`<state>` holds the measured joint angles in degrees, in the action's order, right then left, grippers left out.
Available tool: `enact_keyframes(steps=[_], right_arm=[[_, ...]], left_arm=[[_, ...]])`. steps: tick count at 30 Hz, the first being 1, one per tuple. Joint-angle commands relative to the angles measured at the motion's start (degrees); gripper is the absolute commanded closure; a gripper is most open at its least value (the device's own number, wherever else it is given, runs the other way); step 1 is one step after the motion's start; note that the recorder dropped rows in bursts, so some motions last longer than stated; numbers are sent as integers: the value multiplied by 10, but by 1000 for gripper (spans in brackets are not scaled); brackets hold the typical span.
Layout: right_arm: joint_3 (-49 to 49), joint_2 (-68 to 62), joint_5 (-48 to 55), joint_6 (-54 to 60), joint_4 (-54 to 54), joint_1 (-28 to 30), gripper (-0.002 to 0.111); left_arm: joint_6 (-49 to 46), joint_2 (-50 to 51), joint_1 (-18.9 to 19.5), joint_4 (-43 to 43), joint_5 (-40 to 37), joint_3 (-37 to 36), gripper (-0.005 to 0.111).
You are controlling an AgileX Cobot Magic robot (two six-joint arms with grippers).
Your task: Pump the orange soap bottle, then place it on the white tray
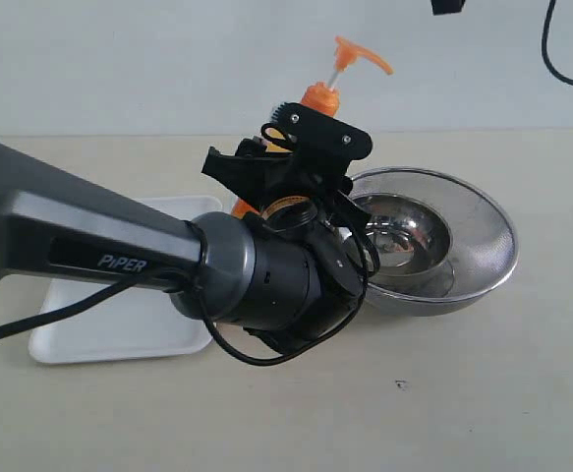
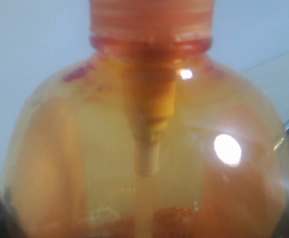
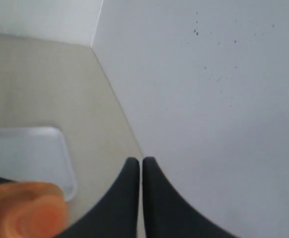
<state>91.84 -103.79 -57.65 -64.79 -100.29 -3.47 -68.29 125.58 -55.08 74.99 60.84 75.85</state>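
Dark grey left arm [image 1: 119,246] fills the exterior foreground and hides most of the orange soap bottle [image 1: 320,98]. Only its ribbed collar, pump head and a sliver of body show, tilted, between the white tray [image 1: 109,329] and the round steel bowl [image 1: 483,226]. The left gripper [image 1: 278,149] is clamped on the translucent body, fingers unseen. The right gripper [image 3: 140,161] has its fingers together, holding nothing.

Exterior overhead-oblique; left wrist point-blank on the orange soap bottle [image 2: 144,148]
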Motion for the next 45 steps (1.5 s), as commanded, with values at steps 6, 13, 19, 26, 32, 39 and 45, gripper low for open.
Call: enact_keyframes(steps=[6, 13, 19, 26, 32, 39, 45], right_arm=[[1, 6, 275, 135, 3, 2, 108], [1, 23, 455, 46, 3, 2, 108], [1, 67, 521, 36, 3, 2, 108], [1, 129, 576, 36, 3, 2, 108], [1, 181, 657, 56, 3, -6, 108], [1, 211, 816, 291, 3, -50, 108], [2, 242, 820, 147, 99, -50, 108]], left_arm=[[-12, -8, -2, -24, 36, 8, 102], [-12, -8, -2, -24, 36, 8, 102], [-12, -8, -2, -26, 36, 8, 102], [-12, -8, -2, -28, 36, 8, 102], [-10, -8, -2, -38, 36, 8, 102], [-10, -8, -2, -43, 36, 8, 102], [-8, -8, -2, -47, 35, 8, 102]])
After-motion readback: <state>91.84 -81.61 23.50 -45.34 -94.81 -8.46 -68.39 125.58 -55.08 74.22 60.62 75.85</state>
